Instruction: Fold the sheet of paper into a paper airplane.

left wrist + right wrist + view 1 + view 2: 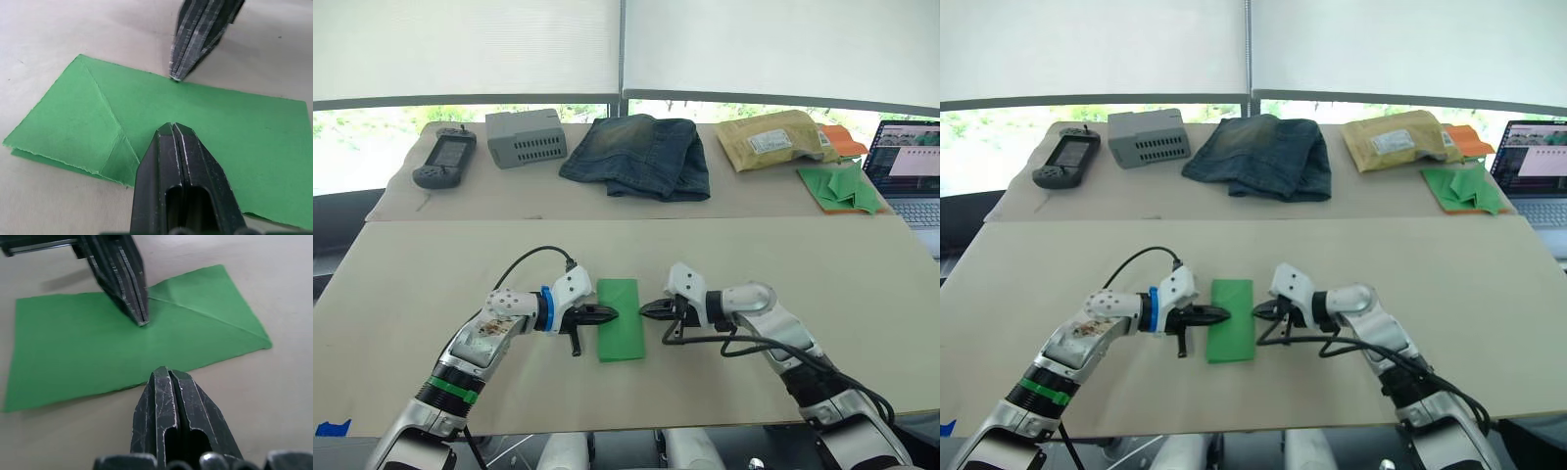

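Left gripper (610, 314) and right gripper (646, 309) — both clenched, empty — flank the sheet of paper (620, 320), tips pinning it flat, likely for creasing.

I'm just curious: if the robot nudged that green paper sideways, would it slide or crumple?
The sheet of paper lies flat and thin on the smooth table, so it would probably slide. Being folded, it looks slightly stiffer, yet likely still floppy if lifted.

head stereo downward, wrist cameras close, facing
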Action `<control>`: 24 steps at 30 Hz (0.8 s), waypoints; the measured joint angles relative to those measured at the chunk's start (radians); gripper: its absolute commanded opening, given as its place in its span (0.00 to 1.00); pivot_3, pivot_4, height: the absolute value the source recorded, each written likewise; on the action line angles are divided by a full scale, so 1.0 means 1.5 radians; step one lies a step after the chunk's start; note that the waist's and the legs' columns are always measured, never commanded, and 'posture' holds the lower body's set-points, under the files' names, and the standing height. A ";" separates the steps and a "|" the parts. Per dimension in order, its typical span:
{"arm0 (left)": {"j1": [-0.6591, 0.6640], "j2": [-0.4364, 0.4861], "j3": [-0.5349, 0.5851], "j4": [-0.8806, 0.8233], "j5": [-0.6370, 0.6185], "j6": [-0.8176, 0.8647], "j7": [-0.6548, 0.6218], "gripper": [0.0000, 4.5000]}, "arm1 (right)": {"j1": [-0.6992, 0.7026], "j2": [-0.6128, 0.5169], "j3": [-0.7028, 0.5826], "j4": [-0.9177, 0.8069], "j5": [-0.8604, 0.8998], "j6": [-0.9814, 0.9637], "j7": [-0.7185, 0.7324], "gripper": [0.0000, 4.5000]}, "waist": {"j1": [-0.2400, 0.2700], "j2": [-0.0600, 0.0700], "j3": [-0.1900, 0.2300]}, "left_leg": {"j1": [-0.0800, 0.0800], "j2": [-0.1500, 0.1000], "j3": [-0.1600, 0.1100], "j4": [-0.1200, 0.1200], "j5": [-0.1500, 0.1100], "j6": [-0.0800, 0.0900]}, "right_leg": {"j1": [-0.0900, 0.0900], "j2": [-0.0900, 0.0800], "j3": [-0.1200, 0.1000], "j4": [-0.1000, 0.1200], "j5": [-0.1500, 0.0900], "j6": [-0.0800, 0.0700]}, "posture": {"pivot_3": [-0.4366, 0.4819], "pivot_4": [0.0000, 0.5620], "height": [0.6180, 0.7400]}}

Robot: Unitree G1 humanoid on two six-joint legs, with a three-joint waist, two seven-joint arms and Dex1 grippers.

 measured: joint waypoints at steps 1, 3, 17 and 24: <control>0.000 0.001 0.000 0.000 0.000 0.000 -0.001 0.00 | 0.004 0.000 0.000 -0.007 0.000 0.006 0.000 0.01 | 0.000 0.000 0.000 | 0.000 0.000 0.000 0.000 0.000 0.000 | 0.000 0.000 0.000 0.000 0.000 0.000 | 0.48 0.27 0.91; 0.000 0.001 0.000 0.000 0.001 0.001 -0.003 0.00 | 0.010 0.000 0.001 -0.024 0.000 0.021 0.000 0.01 | -0.001 0.000 0.000 | 0.000 0.000 0.000 0.000 0.000 0.000 | 0.000 0.000 0.000 0.000 0.000 0.000 | 0.48 0.27 0.91; -0.008 0.000 -0.003 0.004 0.011 -0.001 -0.027 0.00 | 0.051 -0.041 0.066 -0.174 0.056 0.171 0.062 0.01 | 0.000 0.000 0.000 | 0.000 0.000 0.000 -0.001 0.000 0.000 | 0.000 0.000 0.000 0.000 -0.001 0.000 | 0.48 0.27 0.91; -0.008 -0.003 -0.004 0.002 0.012 0.002 -0.030 0.00 | 0.071 -0.068 0.060 -0.202 0.107 0.231 0.079 0.01 | 0.002 0.000 0.000 | 0.000 0.000 -0.001 -0.001 0.000 0.000 | 0.000 0.000 0.000 -0.001 -0.001 0.000 | 0.48 0.27 0.91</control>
